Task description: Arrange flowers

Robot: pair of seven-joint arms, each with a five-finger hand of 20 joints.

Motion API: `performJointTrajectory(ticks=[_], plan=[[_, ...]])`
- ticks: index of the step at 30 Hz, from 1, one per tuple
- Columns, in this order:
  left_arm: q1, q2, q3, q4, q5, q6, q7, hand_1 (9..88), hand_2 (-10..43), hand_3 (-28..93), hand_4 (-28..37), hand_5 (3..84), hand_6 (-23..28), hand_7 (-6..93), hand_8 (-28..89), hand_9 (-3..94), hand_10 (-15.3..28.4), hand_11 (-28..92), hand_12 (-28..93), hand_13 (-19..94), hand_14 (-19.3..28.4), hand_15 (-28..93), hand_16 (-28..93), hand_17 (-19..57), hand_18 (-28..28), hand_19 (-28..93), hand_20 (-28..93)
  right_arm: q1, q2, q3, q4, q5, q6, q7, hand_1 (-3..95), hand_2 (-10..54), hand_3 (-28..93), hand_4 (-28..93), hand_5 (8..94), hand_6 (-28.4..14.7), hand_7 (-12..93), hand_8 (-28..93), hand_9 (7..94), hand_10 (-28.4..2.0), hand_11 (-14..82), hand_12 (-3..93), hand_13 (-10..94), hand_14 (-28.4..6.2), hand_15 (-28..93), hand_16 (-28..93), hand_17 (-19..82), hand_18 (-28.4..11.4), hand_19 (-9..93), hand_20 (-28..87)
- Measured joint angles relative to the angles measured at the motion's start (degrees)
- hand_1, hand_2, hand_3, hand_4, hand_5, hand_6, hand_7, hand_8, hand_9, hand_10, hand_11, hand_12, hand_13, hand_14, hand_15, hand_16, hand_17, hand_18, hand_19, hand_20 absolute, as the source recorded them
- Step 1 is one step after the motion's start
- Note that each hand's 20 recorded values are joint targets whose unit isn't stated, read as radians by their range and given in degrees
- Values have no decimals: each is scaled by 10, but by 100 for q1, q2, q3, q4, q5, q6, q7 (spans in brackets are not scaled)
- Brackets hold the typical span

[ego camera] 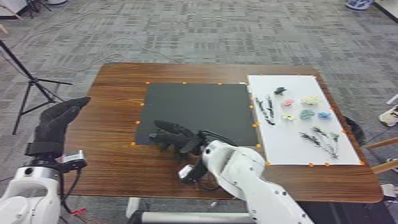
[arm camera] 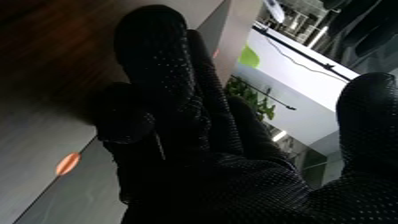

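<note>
My right hand (ego camera: 182, 137) is over the near edge of the black mat (ego camera: 197, 107), left of its near right corner, holding nothing that I can see. In the right wrist view the glove of my right hand (arm camera: 240, 185) has its fingers extended and the thumb spread well apart. My left hand (ego camera: 58, 120) is off the table's left side with relaxed fingers. On the white sheet (ego camera: 275, 150) at the right lie a pink flower (ego camera: 287, 102), a cream flower (ego camera: 310, 100), a pale yellow flower (ego camera: 288, 117), a blue flower (ego camera: 324, 115), dark stems (ego camera: 270, 110) and green sprigs (ego camera: 327, 141).
Orange markers edge the mat and sheet; one marker (arm camera: 67, 164) shows near the hand in the right wrist view. Bare wood (ego camera: 115, 105) runs left of the mat. A black tripod (ego camera: 34, 80) stands beyond the left side, and a chair (ego camera: 384, 143) is off the right edge.
</note>
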Motion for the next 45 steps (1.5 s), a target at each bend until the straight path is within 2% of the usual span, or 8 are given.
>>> performJointTrajectory(ticks=[8,14,20,24,29,35,39,45], plan=[[21,-16,3,-3,0,-1,15,239,-95,665,-272,467,20,190,-82,383,110,154,128,275,119,70,29,-4,93,1,144,-8,-9,24,-11,89,18,10,164,128,501,-110,250,-94,16,-41,622,-183,79,107,832,-142,518,291,508,-238,932,432],[72,-17,-25,-33,0,1,22,240,-95,664,-272,467,20,190,-82,386,110,157,129,277,120,70,29,-3,94,1,144,-194,346,521,-686,744,169,27,278,25,564,-107,494,-69,114,-62,692,-176,111,142,769,-139,519,290,439,-238,895,429],[187,-9,-168,-67,-9,22,24,240,-95,665,-273,468,20,191,-82,387,110,159,127,279,121,71,29,-2,95,2,145,-330,1201,1560,-1731,551,440,22,357,-91,596,-153,558,-52,216,-60,726,-161,196,202,751,-121,531,295,425,-232,867,466],[187,-1,-198,-67,-10,27,23,239,-95,667,-274,468,20,192,-82,387,110,159,126,279,121,71,29,-1,95,2,145,-558,1799,2456,-2067,-42,1048,21,326,-95,590,-180,574,-62,256,-51,722,-160,276,248,747,-117,567,308,427,-233,881,489],[202,0,-220,-89,-9,29,21,240,-95,666,-273,469,20,192,-83,387,110,160,126,279,121,71,28,-1,95,2,145,-1210,2408,3684,-2196,-1278,1169,18,327,-95,623,-196,626,-44,361,-65,761,-133,446,336,795,-92,646,340,488,-221,930,557],[264,0,-242,-141,0,28,14,241,-95,666,-274,469,19,193,-83,387,110,159,126,279,121,72,29,-1,95,2,145,-2267,2888,4670,-2196,-2371,1322,189,308,-95,608,-190,663,-39,402,-69,818,-121,472,355,854,-60,669,355,574,-201,932,642],[285,0,-260,-156,4,28,8,241,-95,665,-273,468,19,193,-83,387,110,160,127,279,120,72,29,-1,95,2,145,-2763,2929,4905,-2183,-2578,1025,464,291,-95,593,-183,682,-39,394,-65,836,-120,465,360,876,-48,664,359,605,-188,932,660],[279,0,-251,-165,29,21,-2,242,-95,665,-273,468,20,193,-83,387,110,159,126,279,121,72,29,-1,95,2,145,-2779,2946,4737,-1872,-2578,-572,851,289,-95,580,-173,702,-44,363,-55,859,-122,441,350,909,-33,632,362,638,-170,932,646]])
